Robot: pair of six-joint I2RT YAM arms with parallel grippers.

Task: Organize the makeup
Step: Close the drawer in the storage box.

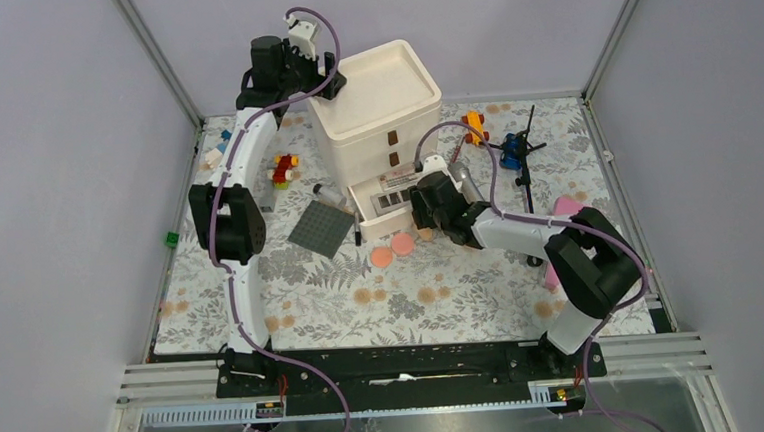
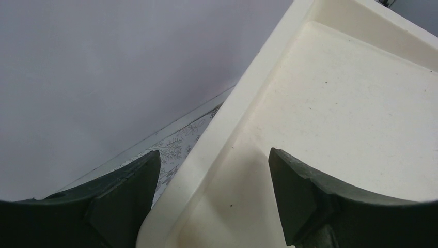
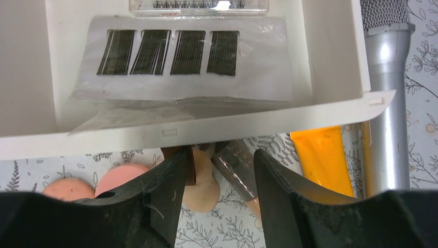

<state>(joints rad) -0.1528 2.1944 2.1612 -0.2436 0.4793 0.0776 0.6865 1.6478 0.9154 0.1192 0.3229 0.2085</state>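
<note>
My right gripper (image 3: pixel 219 178) is open, low over the mat just in front of the open bottom drawer (image 3: pixel 206 132). Between its fingers lie a rounded beige piece (image 3: pixel 209 183) and a dark-capped item (image 3: pixel 238 166), both partly under the drawer front. An orange tube (image 3: pixel 323 157) and a silver-grey microphone (image 3: pixel 385 103) lie to the right. Two salmon-pink discs (image 3: pixel 121 175) lie to the left and also show in the top view (image 1: pixel 392 249). My left gripper (image 2: pixel 212 175) is open and straddles the rim of the drawer unit's top tray (image 2: pixel 330 103).
The drawer holds a card of dark hairpins (image 3: pixel 170 51) and a clear lash box. On the mat lie a grey baseplate (image 1: pixel 320 229), brick toys (image 1: pixel 283 169), a clear bottle (image 1: pixel 330 193), an orange toy car (image 1: pixel 474 125) and a pink object (image 1: pixel 565 206).
</note>
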